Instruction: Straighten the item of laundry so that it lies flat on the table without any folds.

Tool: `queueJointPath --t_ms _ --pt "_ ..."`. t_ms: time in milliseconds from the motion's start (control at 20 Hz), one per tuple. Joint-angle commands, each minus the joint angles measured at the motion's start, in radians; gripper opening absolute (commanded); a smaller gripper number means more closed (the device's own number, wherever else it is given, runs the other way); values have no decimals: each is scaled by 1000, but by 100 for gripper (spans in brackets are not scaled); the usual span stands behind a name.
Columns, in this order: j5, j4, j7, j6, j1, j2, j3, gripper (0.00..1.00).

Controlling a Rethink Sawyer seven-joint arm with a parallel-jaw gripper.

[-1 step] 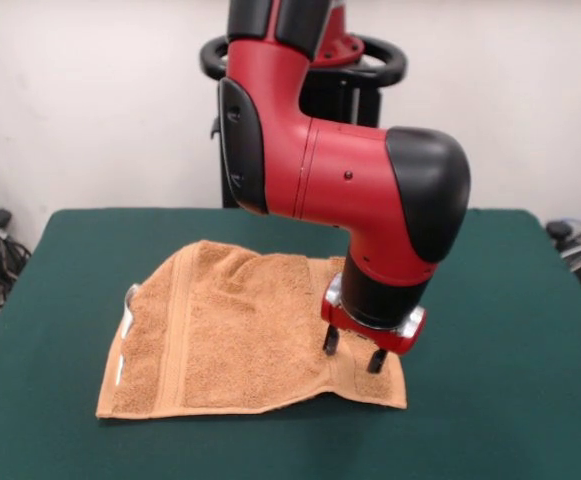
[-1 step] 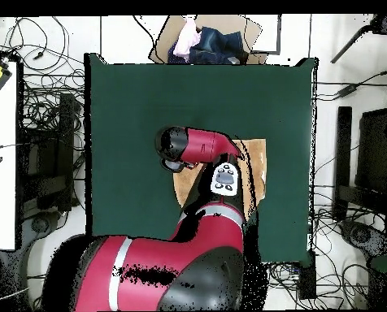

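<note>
Nearest us, the orange-tan towel (image 1: 240,335) lay on the green counter (image 1: 490,400), mostly spread, with rumpled folds toward its 12 o'clock edge and a small white tag at 9 o'clock. We saw the end effector (image 1: 352,352) over the towel's 4 o'clock corner, fingers parted, tips at the cloth, gripping nothing.

White wall (image 1: 90,100) behind; cables (image 2: 42,122) on floor; cardboard box (image 2: 217,36).
</note>
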Motion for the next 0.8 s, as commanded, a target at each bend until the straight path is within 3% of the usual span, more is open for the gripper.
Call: queueJointPath --t_ms 50,800 --pt "20 -36 216 -167 -12 145 17 100" --pt "18 -39 212 -171 -13 146 18 100"
